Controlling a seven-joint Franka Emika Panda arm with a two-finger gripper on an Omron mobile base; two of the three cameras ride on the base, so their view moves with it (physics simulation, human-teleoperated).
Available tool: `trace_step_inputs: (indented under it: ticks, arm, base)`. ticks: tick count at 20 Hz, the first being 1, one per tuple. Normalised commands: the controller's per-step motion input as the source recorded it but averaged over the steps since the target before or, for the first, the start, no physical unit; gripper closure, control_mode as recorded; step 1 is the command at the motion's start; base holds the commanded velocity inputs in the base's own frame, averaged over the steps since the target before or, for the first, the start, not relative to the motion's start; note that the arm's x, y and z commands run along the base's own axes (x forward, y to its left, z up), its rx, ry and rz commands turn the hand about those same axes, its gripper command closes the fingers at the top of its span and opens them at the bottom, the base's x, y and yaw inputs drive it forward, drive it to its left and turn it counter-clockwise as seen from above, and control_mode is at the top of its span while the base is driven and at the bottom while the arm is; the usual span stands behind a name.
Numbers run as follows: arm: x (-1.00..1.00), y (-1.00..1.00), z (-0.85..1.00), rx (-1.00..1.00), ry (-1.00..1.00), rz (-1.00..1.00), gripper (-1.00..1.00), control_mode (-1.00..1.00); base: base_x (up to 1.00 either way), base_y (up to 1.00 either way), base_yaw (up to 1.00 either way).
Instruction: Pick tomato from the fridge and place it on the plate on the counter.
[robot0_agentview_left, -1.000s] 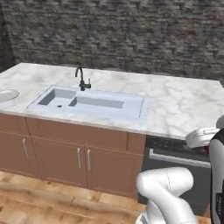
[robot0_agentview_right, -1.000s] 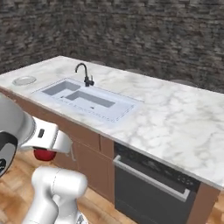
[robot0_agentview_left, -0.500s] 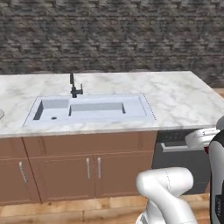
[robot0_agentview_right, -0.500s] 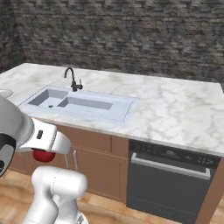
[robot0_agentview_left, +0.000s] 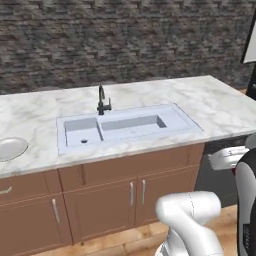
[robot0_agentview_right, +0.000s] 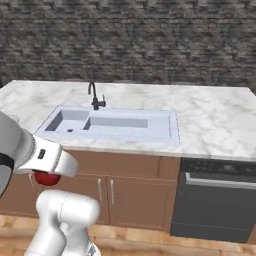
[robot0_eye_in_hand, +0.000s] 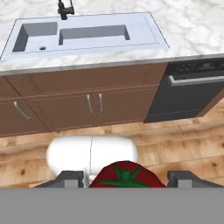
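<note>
carrying step: end effector (robot0_eye_in_hand: 124, 178) closed around the tomato (robot0_eye_in_hand: 127, 175); next, reach the plate (robot0_agentview_left: 10, 148) left of the sink (robot0_agentview_left: 125, 127).

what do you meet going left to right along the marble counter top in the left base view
Round pale grey-white plate at the left edge → black curved faucet → wide inset pale sink basin → bare white grey-veined marble counter on the right.
</note>
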Motion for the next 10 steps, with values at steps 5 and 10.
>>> trace_step_inputs:
  ticks: [5,10]
  arm:
    - [0.0,0.0,0.0,0.0,0.0,0.0,1.0,1.0]
    - [0.0,0.0,0.0,0.0,0.0,0.0,1.0,1.0]
  base:
    - [0.06,1.0,-0.08]
    - [0.1,1.0,0.0]
